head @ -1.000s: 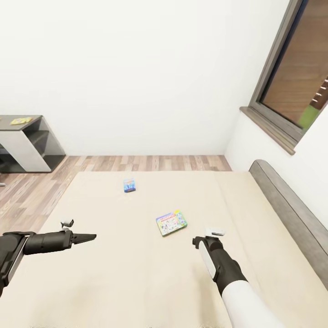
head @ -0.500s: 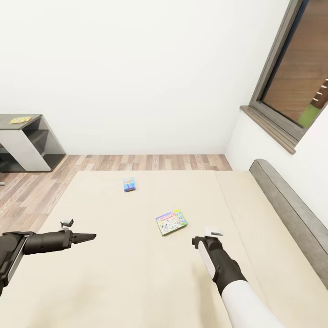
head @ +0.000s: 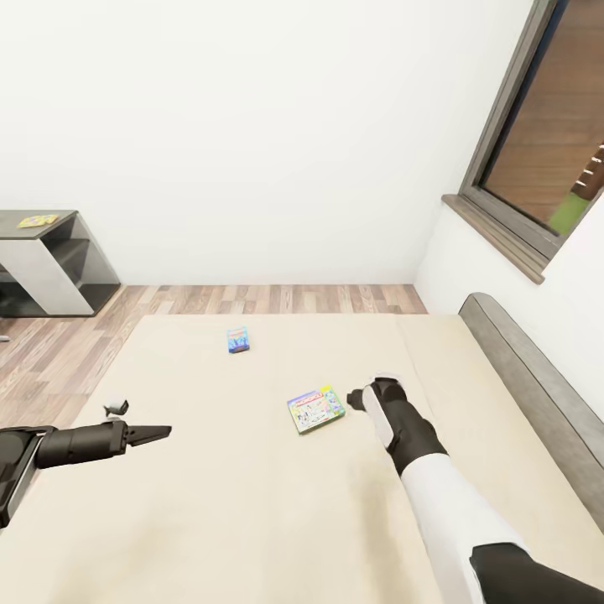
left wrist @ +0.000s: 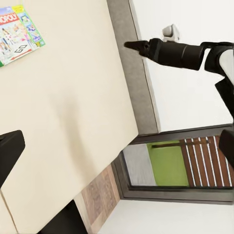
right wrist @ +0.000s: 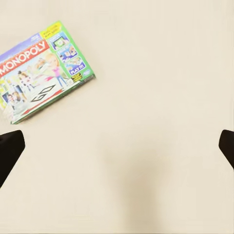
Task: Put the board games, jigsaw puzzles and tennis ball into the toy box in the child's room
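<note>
A beige bed (head: 252, 503) occupies the lower field, with a grey padded headboard (head: 537, 394) along its right edge. Beyond its far edge lies a strip of wood-plank floor (head: 277, 298), meeting a plain white wall (head: 252, 126). At far left stands a grey shelf unit (head: 59, 268) with open compartments. At upper right, a dark-framed window (head: 545, 126) with a projecting sill (head: 495, 239) is set in the side wall.
</note>
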Controlling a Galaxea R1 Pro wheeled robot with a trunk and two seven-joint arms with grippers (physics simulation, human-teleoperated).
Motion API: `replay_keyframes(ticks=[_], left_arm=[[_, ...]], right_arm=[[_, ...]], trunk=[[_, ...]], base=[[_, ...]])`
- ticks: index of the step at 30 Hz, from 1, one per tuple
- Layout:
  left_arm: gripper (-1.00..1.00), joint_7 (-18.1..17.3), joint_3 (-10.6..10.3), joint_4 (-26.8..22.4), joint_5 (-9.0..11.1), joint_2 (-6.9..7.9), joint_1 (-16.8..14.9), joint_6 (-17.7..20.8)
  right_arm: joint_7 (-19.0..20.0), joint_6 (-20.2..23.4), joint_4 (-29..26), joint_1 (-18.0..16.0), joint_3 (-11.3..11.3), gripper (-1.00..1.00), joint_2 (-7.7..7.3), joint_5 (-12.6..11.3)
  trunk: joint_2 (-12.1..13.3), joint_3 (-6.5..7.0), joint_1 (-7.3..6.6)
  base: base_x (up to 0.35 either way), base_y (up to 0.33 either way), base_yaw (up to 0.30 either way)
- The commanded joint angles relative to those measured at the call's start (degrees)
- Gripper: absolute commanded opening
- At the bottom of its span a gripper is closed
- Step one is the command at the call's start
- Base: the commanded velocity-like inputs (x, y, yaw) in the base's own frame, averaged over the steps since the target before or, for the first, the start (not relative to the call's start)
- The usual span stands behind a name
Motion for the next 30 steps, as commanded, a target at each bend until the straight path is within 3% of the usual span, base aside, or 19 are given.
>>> replay_keyframes(ticks=[1, 3, 7, 12, 15, 30], left_arm=[[1.00, -0.24, 0.00, -0.01, -0.03, 0.02, -0.03, 0.64], [1.00, -0.24, 0.03, -0.01, -0.03, 0.01, -0.04, 0.68], [1.00, -0.24, 0.06, -0.01, -0.03, 0.01, -0.04, 0.73], [1.00, -0.24, 0.07, -0.01, -0.03, -0.06, -0.04, 0.75], [1.00, -0.24, 0.07, -0.01, -0.03, -0.07, -0.04, 0.71], [1.00, -0.24, 0.02, -0.01, -0.03, -0.08, -0.04, 0.52]], right_arm=[[-0.54, 1.03, -0.01, -1.19, -0.01, 1.00, 0.01, -1.29], [-0.63, 2.31, 0.13, -3.45, -0.04, 1.00, 0.01, -2.49], [-0.84, 4.69, 3.39, -11.57, -0.18, 1.00, 0.01, -4.59], [-0.85, 5.28, 17.05, -23.06, -0.75, 1.00, 0.01, -5.44], [-0.84, 5.50, 21.69, -26.14, -1.20, 1.00, 0.01, -5.54], [-0.58, 5.73, 24.95, -28.19, -1.49, 1.00, 0.01, -5.53]], trunk=[[-0.10, -0.11, 0.03], [-0.10, -0.11, 0.03], [-0.10, -0.11, 0.03], [-0.10, -0.11, 0.03], [-0.10, -0.11, 0.03], [-0.10, -0.11, 0.03]], base=[[0.000, 0.000, 0.000], [0.000, 0.000, 0.000], [0.000, 0.000, 0.000], [0.000, 0.000, 0.000], [0.000, 0.000, 0.000], [0.000, 0.000, 0.000]])
